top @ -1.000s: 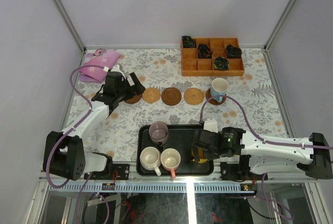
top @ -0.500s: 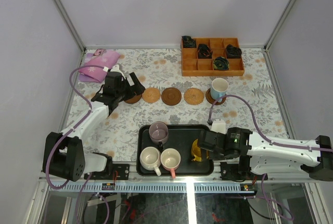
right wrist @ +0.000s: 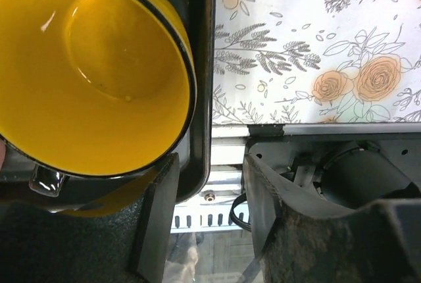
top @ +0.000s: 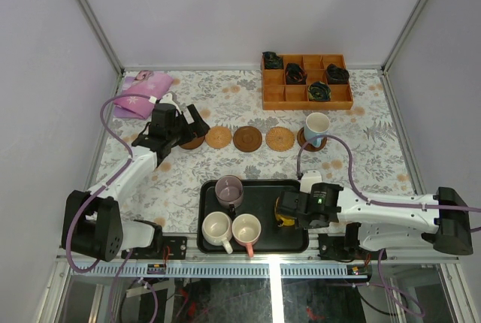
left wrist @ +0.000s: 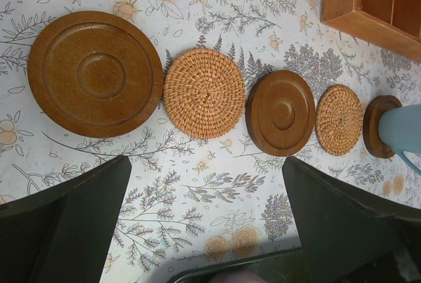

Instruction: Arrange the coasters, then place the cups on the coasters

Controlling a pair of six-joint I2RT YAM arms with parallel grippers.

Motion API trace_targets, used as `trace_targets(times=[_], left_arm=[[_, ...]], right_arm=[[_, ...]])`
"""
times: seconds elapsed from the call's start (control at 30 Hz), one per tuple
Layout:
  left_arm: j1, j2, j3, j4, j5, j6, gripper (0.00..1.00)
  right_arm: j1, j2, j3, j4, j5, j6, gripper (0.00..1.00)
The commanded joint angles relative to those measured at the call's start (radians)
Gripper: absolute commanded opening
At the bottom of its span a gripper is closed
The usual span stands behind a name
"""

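Observation:
Five coasters lie in a row: dark wood [left wrist: 95, 72], woven [left wrist: 204, 92], dark wood [left wrist: 281, 112], woven [left wrist: 339, 120], and a dark one [left wrist: 375, 128] under the white cup with the blue handle [top: 316, 128]. My left gripper [left wrist: 205, 164] hangs open above the table near the leftmost coaster [top: 194, 143]. The mauve cup [top: 229, 190], cream cup [top: 216, 227] and pink-handled cup [top: 246, 229] stand on the black tray [top: 259, 188]. The yellow cup [right wrist: 92, 72] stands at the tray's right. My right gripper [right wrist: 210, 161] is low beside it, jaws half apart, left finger [right wrist: 158, 210] against the cup's rim, only the tray's rim [right wrist: 200, 99] between the fingers.
An orange compartment box [top: 307, 81] with dark bundles stands at the back right. A pink cloth [top: 139, 94] lies at the back left. The metal rail of the table's near edge [right wrist: 227, 158] runs just under my right gripper.
My right gripper's jaws have narrowed beside the yellow cup, and that arm shifted slightly over the tray's right end. The left arm and the coasters have not moved.

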Motion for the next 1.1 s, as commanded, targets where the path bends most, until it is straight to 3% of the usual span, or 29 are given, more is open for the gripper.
trace_targets(times=[0.0, 0.2, 0.37, 0.6, 0.87, 0.93, 1.07], left_arm=[[-0.001, 0.012, -0.011, 0.044, -0.004, 0.009, 1.0], [-0.001, 0.008, -0.016, 0.054, -0.011, 0.008, 1.0], [-0.001, 0.01, -0.014, 0.056, -0.017, 0.014, 1.0], [-0.001, 0.01, -0.021, 0.069, -0.014, 0.008, 1.0], [-0.001, -0.007, -0.023, 0.068, -0.006, 0.007, 1.0], [-0.001, -0.013, -0.024, 0.068, -0.007, 0.007, 1.0], [-0.001, -0.023, -0.025, 0.06, -0.009, 0.008, 1.0]], right_arm=[[-0.053, -0.004, 0.027, 0.0, 0.113, 0.031, 0.49], [-0.207, -0.061, -0.025, 0.161, 0.117, -0.074, 0.46], [-0.269, 0.004, 0.017, 0.279, 0.117, -0.2, 0.49], [-0.292, 0.13, 0.097, 0.31, 0.175, -0.274, 0.51], [-0.299, 0.079, 0.176, 0.216, 0.24, -0.259, 0.52], [-0.299, 0.044, 0.189, 0.178, 0.241, -0.262, 0.55], [-0.299, -0.011, 0.204, 0.131, 0.19, -0.287, 0.71]])
